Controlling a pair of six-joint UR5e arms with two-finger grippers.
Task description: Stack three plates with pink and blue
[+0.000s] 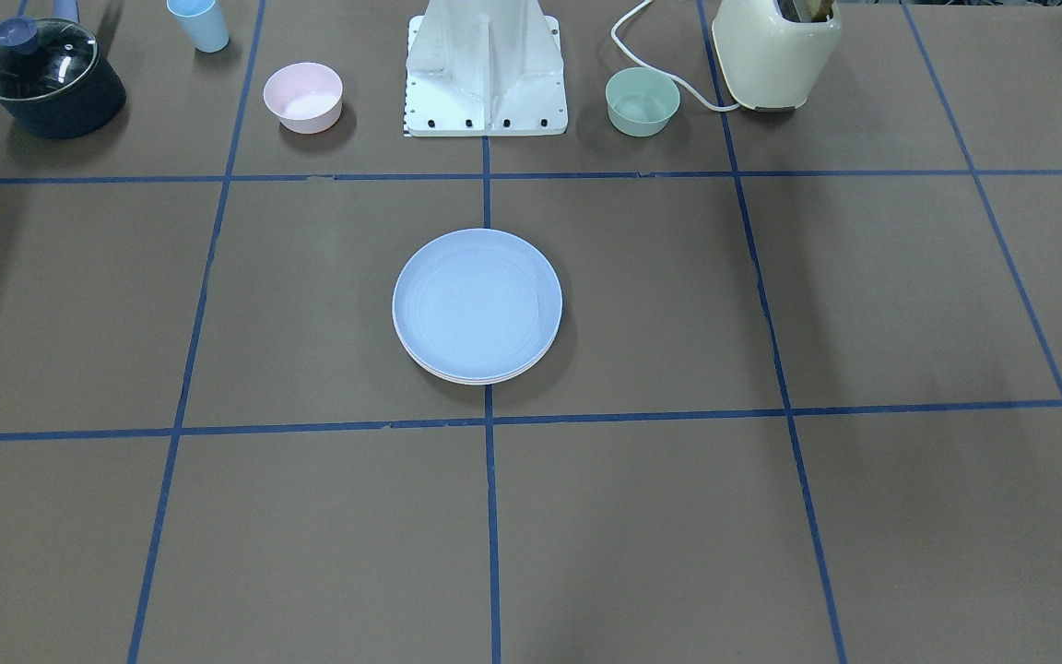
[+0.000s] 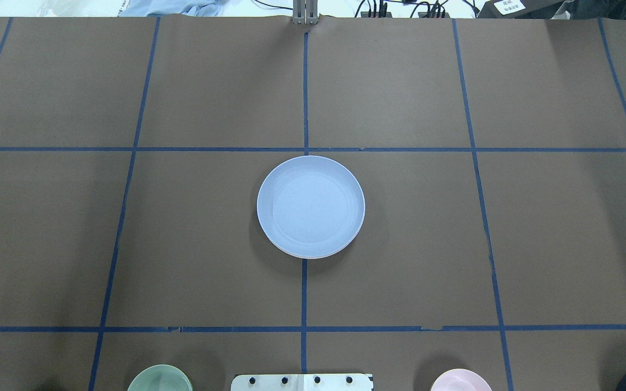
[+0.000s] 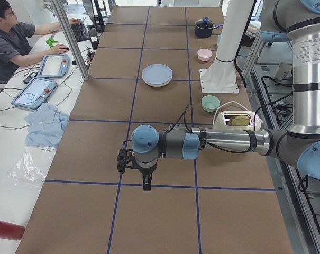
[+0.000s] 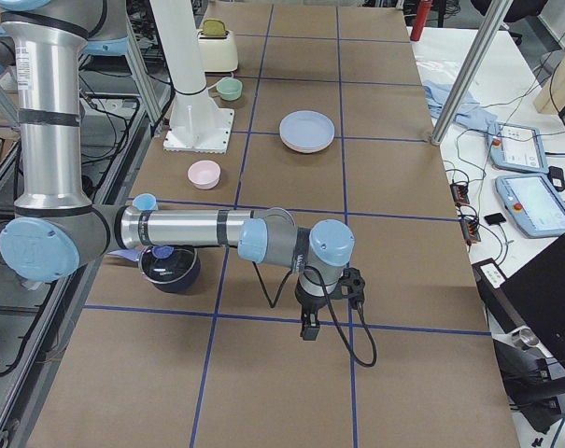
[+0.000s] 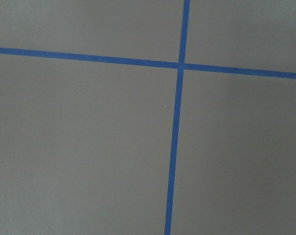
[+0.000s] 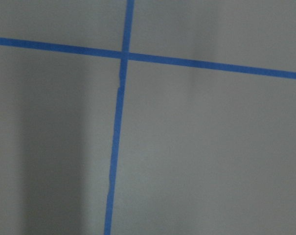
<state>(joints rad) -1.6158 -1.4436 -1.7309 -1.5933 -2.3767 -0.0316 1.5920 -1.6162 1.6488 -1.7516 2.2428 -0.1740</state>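
Observation:
A light blue plate (image 1: 477,302) lies on top of a stack at the table's middle, also in the overhead view (image 2: 311,205). Pale rims of plates under it show at its edge (image 1: 474,378); I cannot tell their colours or count. The stack also shows in the side views (image 3: 157,74) (image 4: 307,131). My left gripper (image 3: 145,182) hangs over bare table far from the stack, and so does my right gripper (image 4: 307,327). Both show only in side views, so I cannot tell whether they are open or shut. The wrist views show only brown table and blue tape.
Near the robot base (image 1: 485,74) stand a pink bowl (image 1: 302,97), a mint bowl (image 1: 643,101), a light blue cup (image 1: 199,23), a dark lidded pot (image 1: 47,78) and a cream toaster (image 1: 775,51). An operator (image 3: 11,39) sits at the far side.

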